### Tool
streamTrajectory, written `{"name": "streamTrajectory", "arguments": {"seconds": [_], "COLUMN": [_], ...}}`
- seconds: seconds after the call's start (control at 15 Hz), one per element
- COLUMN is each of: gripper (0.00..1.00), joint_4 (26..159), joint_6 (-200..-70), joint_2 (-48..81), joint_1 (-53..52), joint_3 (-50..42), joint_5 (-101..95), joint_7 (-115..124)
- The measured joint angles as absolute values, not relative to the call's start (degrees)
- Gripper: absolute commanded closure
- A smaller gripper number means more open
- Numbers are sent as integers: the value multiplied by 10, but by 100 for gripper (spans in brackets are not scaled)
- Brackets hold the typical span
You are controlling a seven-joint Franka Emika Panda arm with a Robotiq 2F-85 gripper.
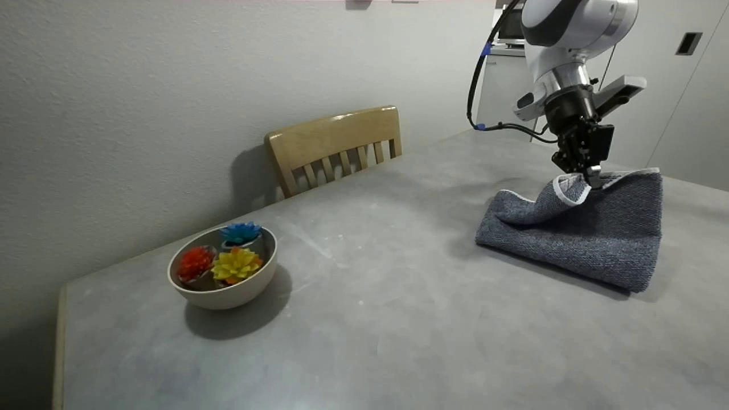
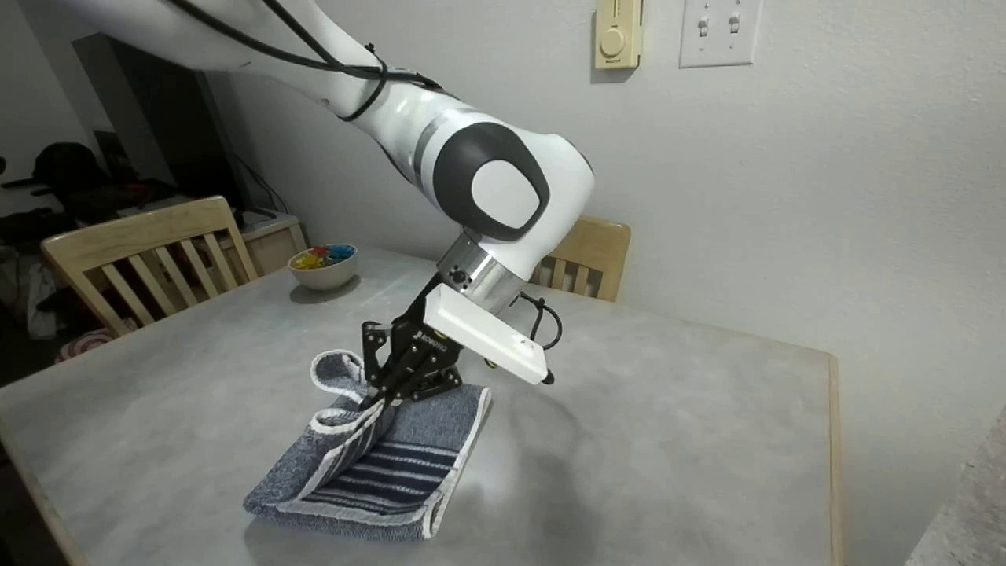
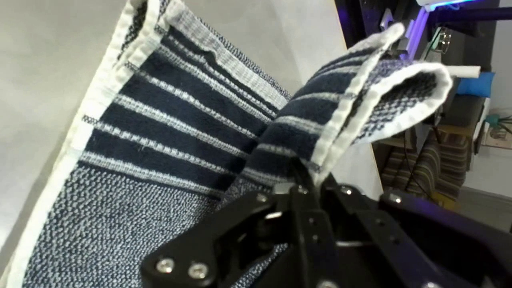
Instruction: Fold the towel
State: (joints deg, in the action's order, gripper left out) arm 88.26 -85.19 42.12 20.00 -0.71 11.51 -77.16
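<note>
Cannot fully make out the ends of the pincer [image 3: 315, 176], sunk among folds of the towel [image 1: 592, 253]. Can follow the arm [image 2: 507, 192] only to the upper left of an exterior view, cut off there near dark clutter [image 2: 71, 173] too dim to name. In the wrist view, see the towel cut off at the lower left.

Count one towel, one pincer, and one bowl [image 1: 245, 293] at the left of an exterior view, holding three flowers [image 1: 235, 266]: red, yellow, blue. In an exterior view, count two chairs [image 2: 141, 236], with the right-hand one partly hidden behind the arm, plus two switches [image 2: 703, 28] at the upper right.

Find the towel on the table [image 1: 370, 330], below the pincer, in both exterior views; in the wrist view, spread to the left, with one end raised past the pincer toward the upper right. Can see the pincer clamped on the towel's white edge.
</note>
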Motion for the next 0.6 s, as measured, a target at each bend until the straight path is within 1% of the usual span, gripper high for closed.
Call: {"name": "streamTrajectory", "arguments": {"seconds": [0.6], "gripper": [98], "joint_4": [816], "joint_6": [-807], "joint_2": [473], "joint_1": [241], "joint_3": [-7], "joint_5": [191], "joint_7": [-771]}}
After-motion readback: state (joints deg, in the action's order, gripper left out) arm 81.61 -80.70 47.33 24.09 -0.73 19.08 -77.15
